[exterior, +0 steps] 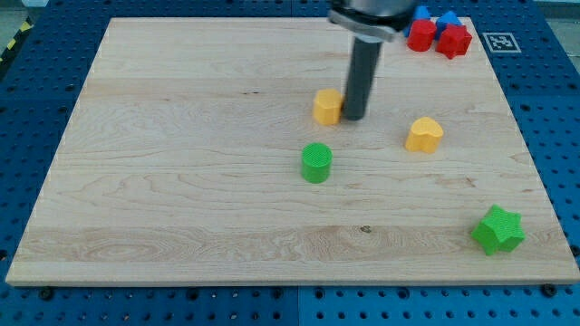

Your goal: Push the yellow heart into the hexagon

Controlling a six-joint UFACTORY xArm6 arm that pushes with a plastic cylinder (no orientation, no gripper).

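A green star block (pixel 497 229) is sitting nearest the camera, at the view's bottom right corner of the wooden desk (pixel 181 199). The yellow heart (pixel 423 134) is lying right of centre, untouched and well apart from the yellow hexagon (pixel 328 106), which is resting to its left and slightly toward the view's top. My tip (pixel 354 119) is standing just beside the hexagon's right side, seemingly touching it, between the two yellow blocks. The arm is carrying no end effector that opens or clenches, only the bare rod, so it is grasping nothing.

The risk is plain: any leftward drift is likely shoving the hexagon away from the heart. Circling round to the heart's right side, the rod could clip the heart off-centre and spin it wide. A green cylinder (pixel 316 163) is waiting below the hexagon, and red and blue blocks (pixel 439 33) are clustering at the top right.
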